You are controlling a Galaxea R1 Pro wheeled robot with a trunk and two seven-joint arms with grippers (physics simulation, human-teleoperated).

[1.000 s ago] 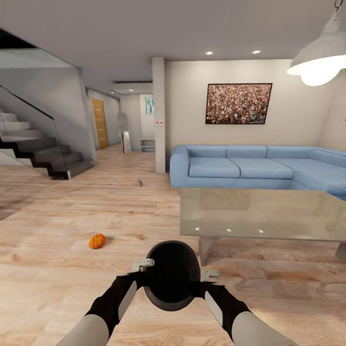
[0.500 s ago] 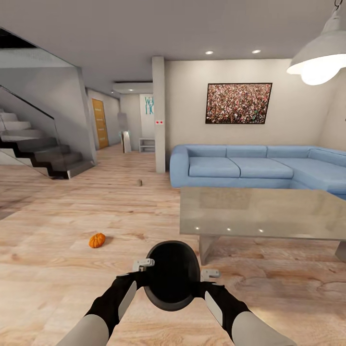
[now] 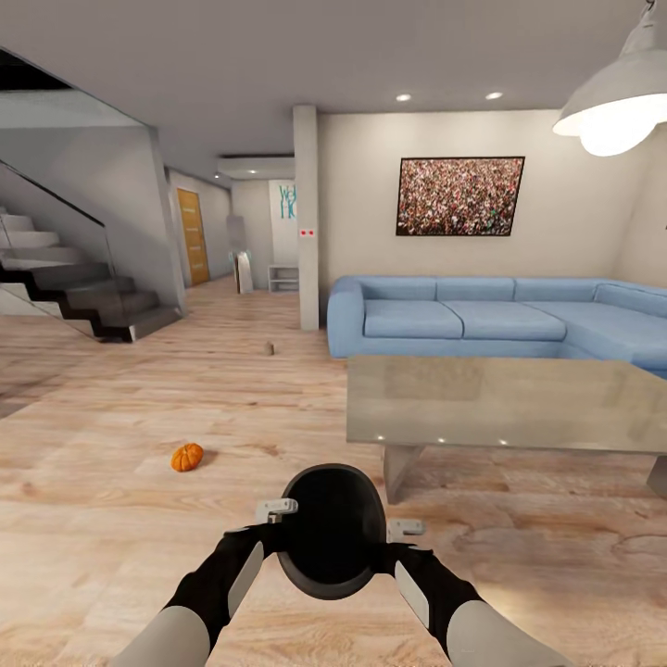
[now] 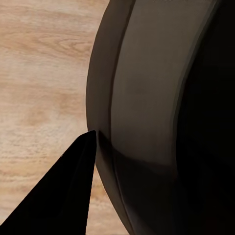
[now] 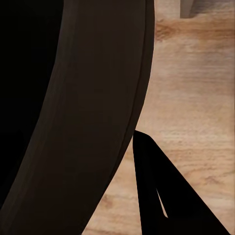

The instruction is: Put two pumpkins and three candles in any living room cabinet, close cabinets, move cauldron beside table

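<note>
Pumpkin (image 3: 186, 457): left of centre, on the wood floor (image 3: 111, 519).
My left gripper (image 3: 274, 515): pressed on the cauldron (image 3: 333, 530), lower centre.
My right gripper (image 3: 400, 535): gripping its opposite side.
Glass table (image 3: 500, 403): right, just beyond.

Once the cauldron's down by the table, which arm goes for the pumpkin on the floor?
Probably left: the pumpkin lies left of the cauldron, on the left gripper's side; the table stands on the right.

Cauldron (image 3: 332, 533): black, matte. Pumpkin (image 3: 186, 457): bright orange, ribbed. Sofa (image 3: 482, 320): light blue. Floor (image 3: 111, 500): pale wood grain. Tabletop (image 3: 500, 403): grey, glossy. Wall picture (image 3: 460, 196): multicoloured speckle.
</note>
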